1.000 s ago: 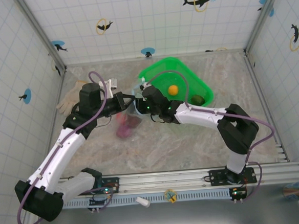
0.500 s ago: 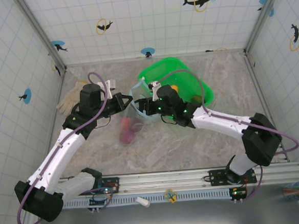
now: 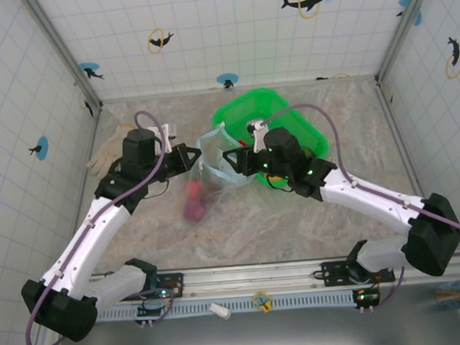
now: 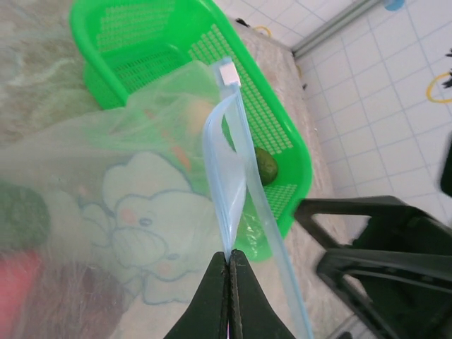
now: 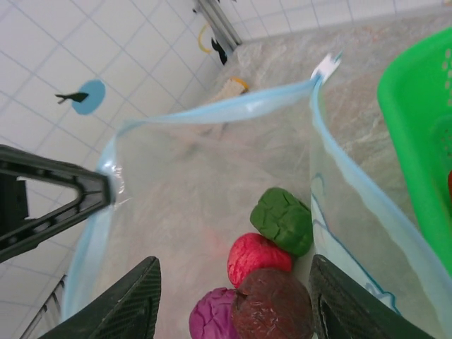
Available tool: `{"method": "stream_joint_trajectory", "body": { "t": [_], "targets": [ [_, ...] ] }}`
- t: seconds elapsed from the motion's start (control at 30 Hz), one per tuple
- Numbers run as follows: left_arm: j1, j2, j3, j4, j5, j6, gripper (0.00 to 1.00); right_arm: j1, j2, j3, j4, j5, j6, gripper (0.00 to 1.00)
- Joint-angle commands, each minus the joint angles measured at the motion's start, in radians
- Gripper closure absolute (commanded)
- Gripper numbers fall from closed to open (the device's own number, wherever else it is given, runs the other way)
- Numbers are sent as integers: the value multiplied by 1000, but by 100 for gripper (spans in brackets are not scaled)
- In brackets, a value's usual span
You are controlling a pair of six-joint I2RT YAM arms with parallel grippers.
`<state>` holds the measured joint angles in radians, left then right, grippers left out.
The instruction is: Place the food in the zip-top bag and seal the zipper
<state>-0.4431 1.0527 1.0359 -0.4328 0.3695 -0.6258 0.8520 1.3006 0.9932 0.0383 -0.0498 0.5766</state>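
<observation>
Left wrist shows us our left gripper [image 4: 229, 256] clamped on the zipper [image 4: 224, 162]. Our right gripper [image 5: 234, 263] gapes empty over the food [image 5: 282, 220] in the zip-top bag [image 3: 218, 169], mid-table beside the basket [image 3: 240, 111].

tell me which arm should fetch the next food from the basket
Right. The right end effector is open, empty, beside the green basket where a green piece lies. The left end effector is shut on the zipper, holding the bag open.
</observation>
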Motion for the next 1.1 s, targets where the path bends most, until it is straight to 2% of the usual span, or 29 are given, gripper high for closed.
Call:
{"method": "stream_joint_trajectory", "body": {
  "t": [0.0,0.1,0.3,0.43,0.53,0.7,0.87,0.97,1.07],
  "targets": [
    [7,-19,105,-81,-120,84,100,-8,-77,-27,-46,34,-43,41],
    [8,-7,160,-154,-162,124,100,-24,-117,-26,-98,69,-68,41],
    [8,14,253,-238,-165,163,100,-72,-176,-58,-180,126,-93,39],
    [8,25,242,-238,-175,178,100,-119,-192,-79,-226,167,-104,38],
    [8,45,202,-212,-131,171,100,-158,-164,-67,-288,211,-117,37],
    [9,39,62,-46,12,99,100,-276,-45,-6,-426,276,-115,33],
    [9,-9,-51,156,149,23,100,-321,159,153,-596,410,-185,30],
    [8,-14,-104,185,161,14,100,-378,273,227,-649,380,-202,28],
    [9,-11,-121,182,150,21,100,-399,376,305,-685,403,-223,25]
  ]
}}
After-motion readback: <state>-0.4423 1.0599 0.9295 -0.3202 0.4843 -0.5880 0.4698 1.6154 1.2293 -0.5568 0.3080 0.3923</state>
